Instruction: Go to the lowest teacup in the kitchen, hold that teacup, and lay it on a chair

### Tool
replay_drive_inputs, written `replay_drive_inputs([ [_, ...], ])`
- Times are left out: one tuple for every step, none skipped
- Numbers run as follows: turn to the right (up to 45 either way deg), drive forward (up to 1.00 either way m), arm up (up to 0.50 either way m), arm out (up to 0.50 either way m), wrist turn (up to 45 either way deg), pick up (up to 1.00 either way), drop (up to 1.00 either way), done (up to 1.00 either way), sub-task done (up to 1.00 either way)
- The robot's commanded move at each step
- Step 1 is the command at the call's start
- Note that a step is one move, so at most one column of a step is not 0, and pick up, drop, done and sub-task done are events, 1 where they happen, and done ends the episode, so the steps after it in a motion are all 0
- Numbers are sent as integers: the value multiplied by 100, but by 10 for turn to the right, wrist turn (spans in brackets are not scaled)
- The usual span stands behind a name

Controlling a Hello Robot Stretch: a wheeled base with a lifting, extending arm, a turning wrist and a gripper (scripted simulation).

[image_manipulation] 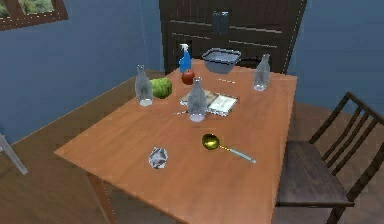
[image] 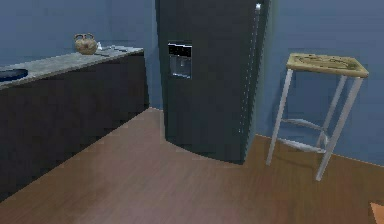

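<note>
Forward view fridge [image: 210, 80], stool [image: 325, 65], arm side view table [image_manipulation: 130, 140], chair [image_manipulation: 310, 178], cannot tell jaws' state

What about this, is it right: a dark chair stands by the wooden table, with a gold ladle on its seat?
Not quite: the arm side view shows the gold ladle lying on the wooden table, not on the seat. The dark chair does stand by the table.

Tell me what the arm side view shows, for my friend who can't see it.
A wooden table holds clear bottles, a blue spray bottle, a grey bin, something green, an open book and a gold ladle. A dark chair stands at the table's right side, with blue walls behind.
</note>
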Motion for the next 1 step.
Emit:
replay_drive_inputs([
  [0,0,50,0,0,0,0,0,0],
])
